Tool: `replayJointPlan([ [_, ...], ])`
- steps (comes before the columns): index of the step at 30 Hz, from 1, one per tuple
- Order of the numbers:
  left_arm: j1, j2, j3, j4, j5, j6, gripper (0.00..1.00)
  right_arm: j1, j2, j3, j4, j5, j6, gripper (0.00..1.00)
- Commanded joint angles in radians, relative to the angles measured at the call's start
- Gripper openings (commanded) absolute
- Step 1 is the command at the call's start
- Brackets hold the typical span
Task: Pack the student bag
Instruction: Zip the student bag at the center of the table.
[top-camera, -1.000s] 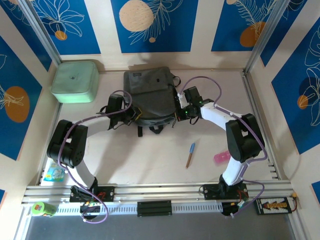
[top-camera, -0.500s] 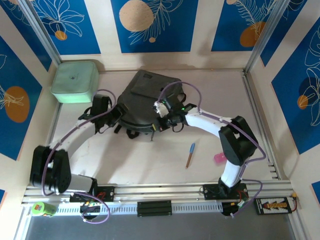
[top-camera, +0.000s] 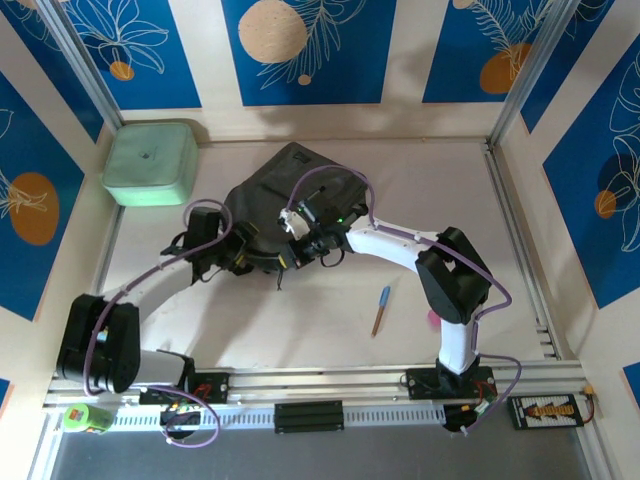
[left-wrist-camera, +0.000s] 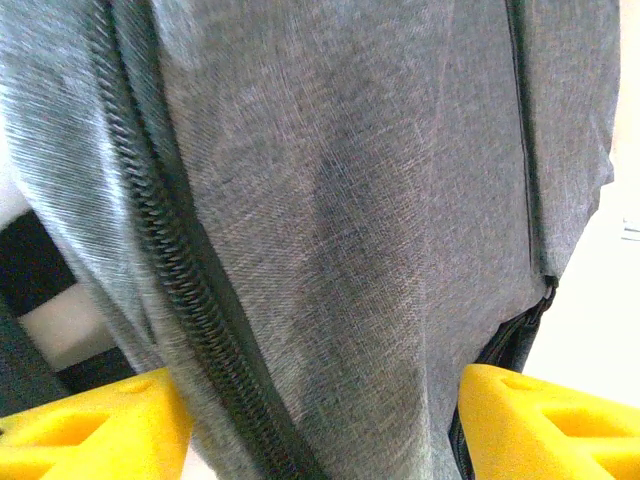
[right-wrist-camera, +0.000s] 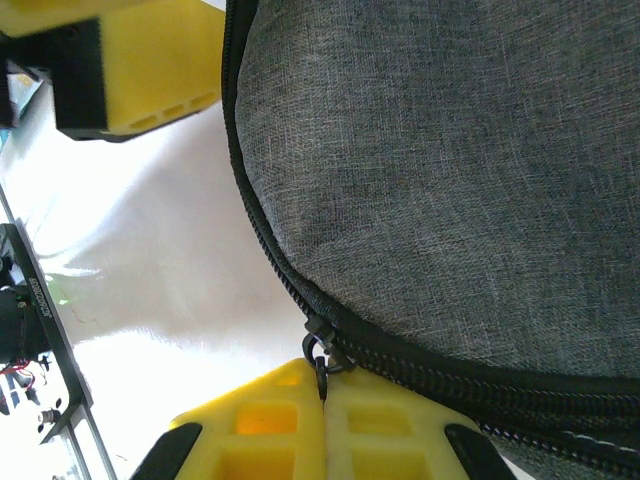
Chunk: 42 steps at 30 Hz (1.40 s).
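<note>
My right tool (right-wrist-camera: 322, 400) is clenched on the zipper pull (right-wrist-camera: 320, 355) of the student bag (top-camera: 290, 195) at its tips. The left tool (left-wrist-camera: 320, 385) is released, with fabric between its fingers (left-wrist-camera: 90, 425). Unzipping looks barely begun, and the pen (top-camera: 381, 309) is unpacked.

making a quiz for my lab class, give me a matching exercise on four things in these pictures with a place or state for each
1 student bag
2 mint-green box
3 pen
4 right gripper

a far left corner
b shut on the zip pull
c lying loose on the table, nearer than the bag
d dark grey, middle, towards the back

Pairs: 1-d, 2-a, 3-c, 4-b
</note>
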Motion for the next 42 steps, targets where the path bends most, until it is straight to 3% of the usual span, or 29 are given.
replayJointPlan([
  [1, -0.023, 0.032, -0.002, 0.085, 0.009, -0.035, 0.63, 0.015, 0.007, 0.023, -0.017, -0.051, 0.007, 0.0],
  [8, -0.028, 0.076, -0.005, 0.072, -0.059, -0.035, 0.22, -0.002, -0.023, -0.026, -0.061, 0.06, 0.014, 0.0],
  [13, -0.023, 0.068, -0.022, 0.034, -0.092, -0.01, 0.09, -0.064, -0.022, -0.043, -0.144, 0.172, 0.017, 0.02],
  [19, -0.015, 0.058, -0.041, 0.034, -0.092, 0.001, 0.04, -0.129, -0.032, -0.063, -0.2, 0.25, 0.026, 0.07],
  [34, -0.003, 0.056, -0.019, -0.025, -0.054, 0.092, 0.04, -0.229, -0.007, -0.017, -0.234, 0.351, 0.116, 0.1],
  [38, -0.003, 0.058, -0.001, -0.043, -0.028, 0.128, 0.06, -0.235, 0.003, 0.008, -0.225, 0.305, 0.096, 0.12],
  [42, -0.004, 0.07, 0.021, -0.046, -0.005, 0.136, 0.06, -0.206, -0.057, -0.045, -0.169, 0.195, 0.062, 0.27],
])
